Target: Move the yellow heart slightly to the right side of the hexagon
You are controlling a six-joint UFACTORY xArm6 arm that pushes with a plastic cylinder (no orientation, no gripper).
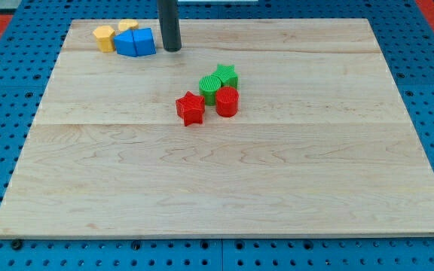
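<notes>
A yellow hexagon (105, 37) lies at the view's top left of the wooden board (224, 181). The yellow heart (128, 26) sits just to its right, partly hidden behind two blue blocks (136, 43) that touch it. My tip (172, 49) stands on the board just right of the blue blocks, close to them but apart. The rod rises straight out of the view's top.
Near the board's middle there is a cluster: a red star (191, 108), a red cylinder (227, 102), a green block (210, 89) and a green star (226, 75). A blue pegboard surface (6, 113) surrounds the board.
</notes>
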